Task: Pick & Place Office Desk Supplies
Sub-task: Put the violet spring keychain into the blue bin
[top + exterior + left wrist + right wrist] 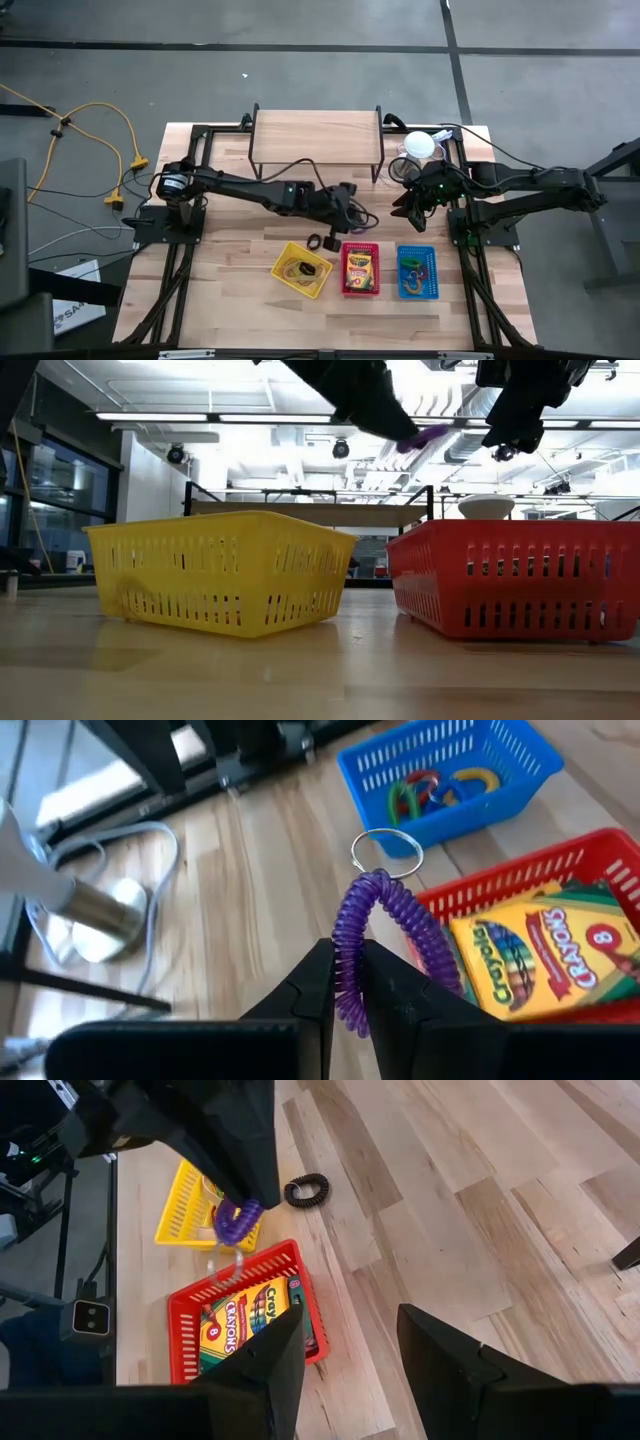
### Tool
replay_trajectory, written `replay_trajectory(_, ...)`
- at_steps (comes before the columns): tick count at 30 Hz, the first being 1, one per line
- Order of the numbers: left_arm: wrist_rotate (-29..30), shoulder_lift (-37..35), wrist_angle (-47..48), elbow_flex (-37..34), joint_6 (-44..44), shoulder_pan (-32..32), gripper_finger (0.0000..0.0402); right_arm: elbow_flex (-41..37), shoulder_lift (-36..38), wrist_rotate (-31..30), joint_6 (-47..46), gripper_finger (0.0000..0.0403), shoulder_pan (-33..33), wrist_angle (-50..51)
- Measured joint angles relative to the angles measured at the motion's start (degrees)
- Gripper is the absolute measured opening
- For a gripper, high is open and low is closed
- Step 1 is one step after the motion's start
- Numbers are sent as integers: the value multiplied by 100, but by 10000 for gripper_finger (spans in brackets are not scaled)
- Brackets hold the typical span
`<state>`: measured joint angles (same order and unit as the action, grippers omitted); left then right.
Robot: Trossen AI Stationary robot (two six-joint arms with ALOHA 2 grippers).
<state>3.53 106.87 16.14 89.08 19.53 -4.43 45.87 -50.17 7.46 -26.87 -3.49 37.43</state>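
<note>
A: What do we see in the left claw (345,995)?

B: Its two dark fingers are nearly closed on a purple coil keychain (375,935), pinched at one end. The coil arches up from the claw, and a thin metal key ring (387,852) hangs at its free end. In the high view the left claw (352,208) is raised over the middle of the table (240,290), just beyond the far edge of the red basket (360,269).

A: And the right claw (350,1355)?

B: We see its fingers standing partly open with nothing between them. It hovers above the right part of the table, beyond the blue basket (416,271) and near the white dome (420,145).

A: Where are the remaining supplies?

B: Three baskets stand in a row along the near half of the table. The yellow basket (302,269) on the left holds thin rubber-band loops (298,268). The red basket in the middle holds a yellow-and-green crayon box (545,955). The blue basket on the right holds small coloured rings (440,790). A black coil keychain (306,1189) lies on the bare table just beyond the yellow and red baskets.

A: And at the far side?

B: A wooden shelf (318,140) on a dark wire frame.
</note>
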Motion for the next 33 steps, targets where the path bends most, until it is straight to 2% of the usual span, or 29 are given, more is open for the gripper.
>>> replay_trajectory(5, 20, 2, -314, 0, 290, 3, 38, 0, -2, -2, 11, 149, -2, -3)
replay_trajectory(16, 539, 4, -494, 2, 815, 148, 38, 0, -1, -4, 13, 149, -1, -81)
replay_trajectory(26, 542, 4, -535, 2, 1220, 289, 38, 0, -2, -4, -320, 149, -1, -585)
replay_trajectory(33, 540, 7, -903, 2, 1454, 277, 38, 0, -1, -1, -562, 149, -2, -687)
